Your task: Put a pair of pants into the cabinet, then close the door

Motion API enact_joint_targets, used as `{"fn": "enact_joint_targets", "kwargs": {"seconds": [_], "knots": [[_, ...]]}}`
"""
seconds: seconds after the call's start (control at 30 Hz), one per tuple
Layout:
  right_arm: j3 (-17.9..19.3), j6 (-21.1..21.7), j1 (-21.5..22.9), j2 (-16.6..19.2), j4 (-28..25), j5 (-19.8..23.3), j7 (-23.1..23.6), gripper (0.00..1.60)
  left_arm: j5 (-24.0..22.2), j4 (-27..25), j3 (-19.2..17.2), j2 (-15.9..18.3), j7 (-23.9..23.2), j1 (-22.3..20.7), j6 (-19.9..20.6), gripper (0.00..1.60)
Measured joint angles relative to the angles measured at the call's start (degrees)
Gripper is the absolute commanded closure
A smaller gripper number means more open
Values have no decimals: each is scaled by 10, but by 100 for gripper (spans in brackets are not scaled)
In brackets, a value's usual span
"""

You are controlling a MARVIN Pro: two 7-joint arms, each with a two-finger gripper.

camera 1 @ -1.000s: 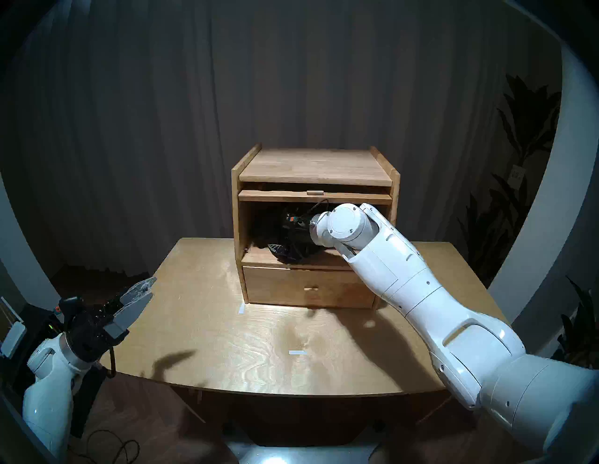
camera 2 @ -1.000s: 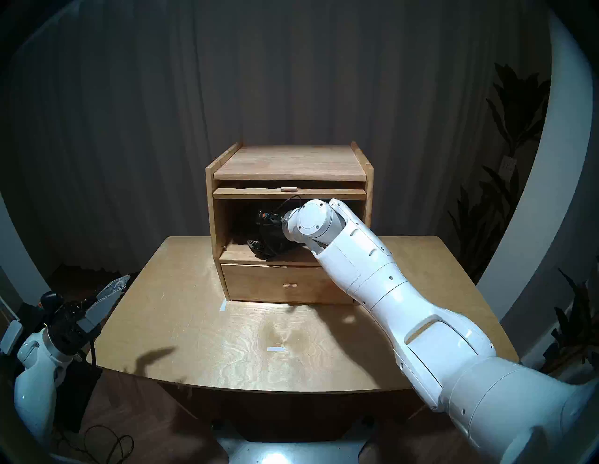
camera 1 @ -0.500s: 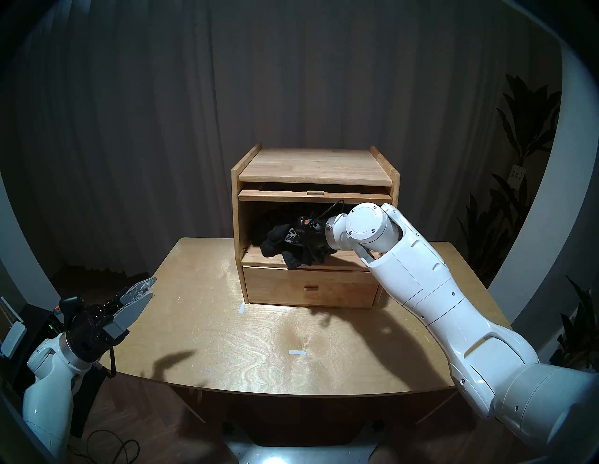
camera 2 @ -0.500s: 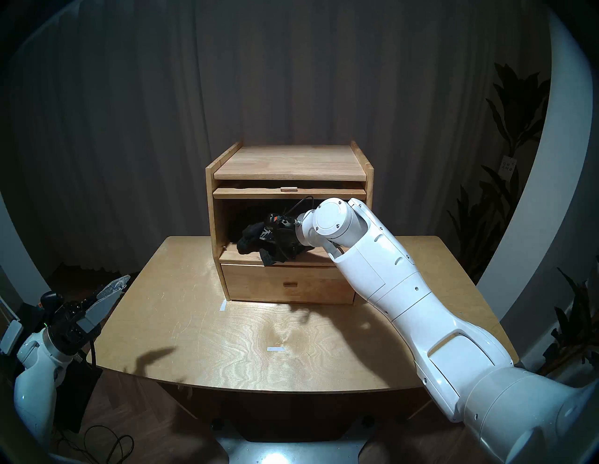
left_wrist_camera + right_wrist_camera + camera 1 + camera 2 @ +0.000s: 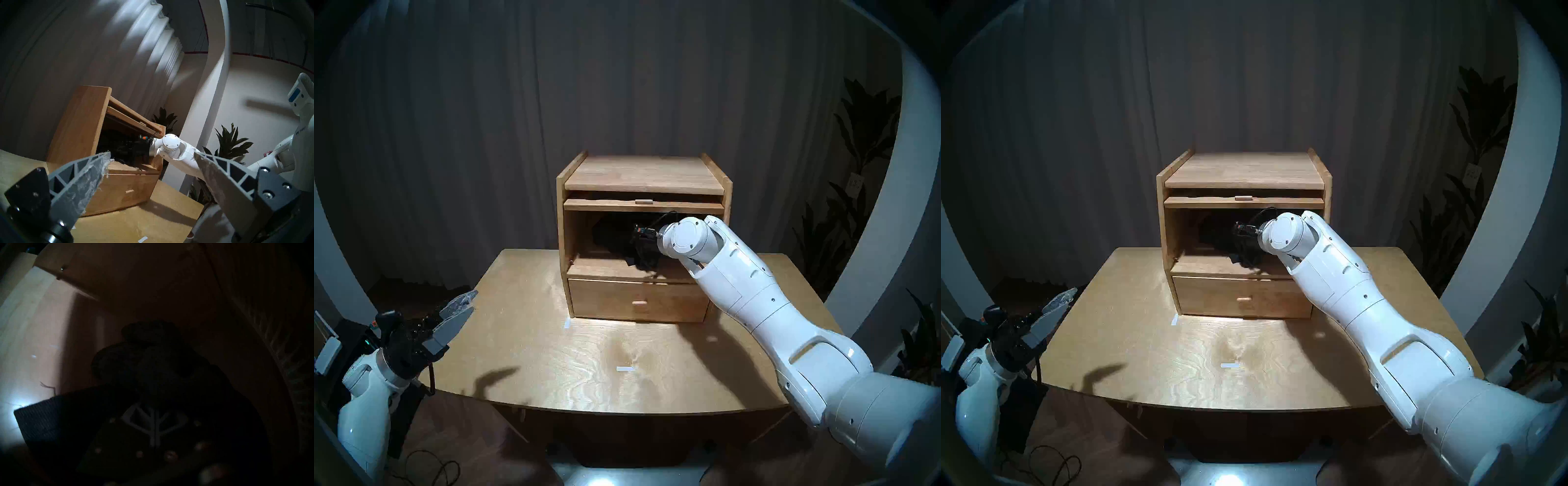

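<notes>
Light-wood cabinet [image 5: 643,176] on pale swirl-grained worktop [image 5: 551,356]; black ribbed pants [image 5: 42,421] inside; white arm [image 5: 755,298]; grey pleated curtain [image 5: 551,85].

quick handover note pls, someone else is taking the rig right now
Left hand: open, empty, parked off the table's left edge.
Right hand: inside the cabinet's upper compartment, fingers shut; whether they grip the pair of pants is too dark to tell.
Pants: bunched in the upper compartment, a bit of fabric near the front lip.
Door: retracted flat under the top, knob facing out.
Done: pants are in.
Left: draw the right hand out without dragging fabric, then pull the door down shut.
</notes>
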Motion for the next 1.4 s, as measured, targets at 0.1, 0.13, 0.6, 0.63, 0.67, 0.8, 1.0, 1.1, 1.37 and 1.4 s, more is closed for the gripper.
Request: {"fn": "enact_joint_targets", "kwargs": {"seconds": [0.1, 0.13, 0.6, 0.63, 0.67, 0.8, 1.0, 1.1, 1.37, 1.4], "knots": [[-2, -9, 10, -9, 23, -5, -16, 160, 0, 0, 0, 0, 0, 0, 0, 0], [-3, -15, 14, -12, 32, -5, -21, 160, 0, 0, 0, 0, 0, 0, 0, 0], [0, -57, -1, 16, -4, 17, 26, 160, 0, 0, 0, 0, 0, 0, 0, 0], [2, -57, -6, 22, -15, 23, 39, 160, 0, 0, 0, 0, 0, 0, 0, 0], [3, -57, -10, 26, -24, 28, 49, 160, 0, 0, 0, 0, 0, 0, 0, 0], [10, -57, -27, 44, -58, 44, 81, 160, 0, 0, 0, 0, 0, 0, 0, 0], [22, -57, -47, 63, -101, 66, 115, 160, 0, 0, 0, 0, 0, 0, 0, 0], [29, -57, -56, 68, -125, 79, 130, 160, 0, 0, 0, 0, 0, 0, 0, 0], [51, -8, -74, 63, -183, 135, 177, 160, 0, 0, 0, 0, 0, 0, 0, 0], [52, -1, -76, 62, -187, 139, 181, 160, 0, 0, 0, 0, 0, 0, 0, 0]]}}
